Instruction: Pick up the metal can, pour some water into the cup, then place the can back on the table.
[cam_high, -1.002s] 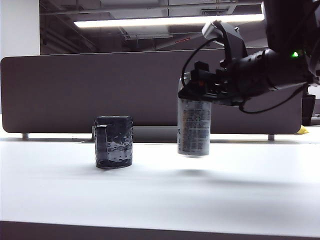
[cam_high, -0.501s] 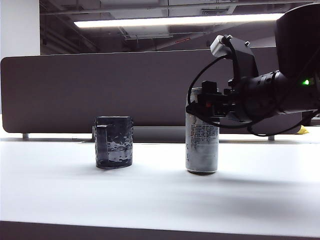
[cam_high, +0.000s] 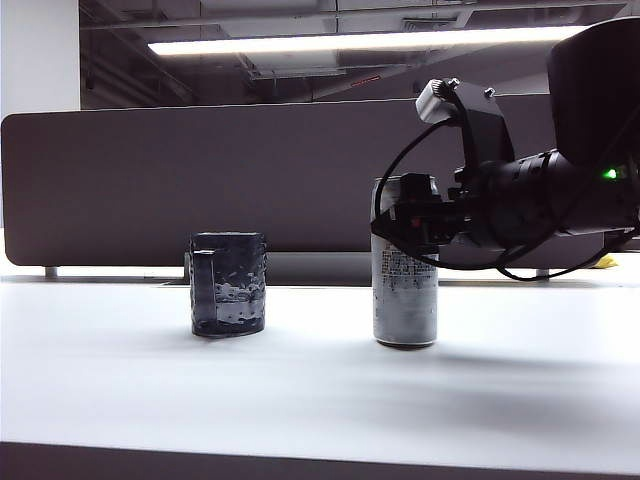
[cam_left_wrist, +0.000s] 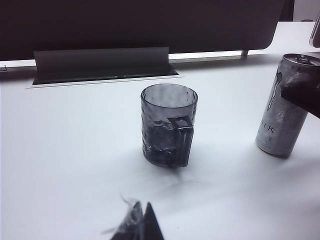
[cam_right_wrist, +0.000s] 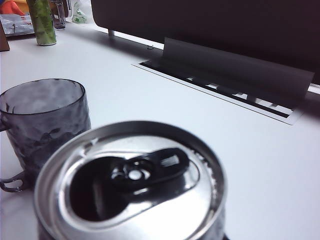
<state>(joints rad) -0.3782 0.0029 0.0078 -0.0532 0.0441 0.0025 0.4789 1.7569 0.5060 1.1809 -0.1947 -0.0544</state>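
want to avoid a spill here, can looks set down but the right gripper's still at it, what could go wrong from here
1. The right gripper sits at the top of the metal can, which stands upright on the table. Pulling away sideways before the fingers clear could tip the tall, slim can.
2. The can's mouth is open, so tipping might spill.
3. The cup stands apart to its left, beside any fall.

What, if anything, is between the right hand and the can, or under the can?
Nothing visible. The right hand is at the upper part of the tall silver-grey metal can, which stands upright on the bare white table. The dark dimpled cup stands apart.
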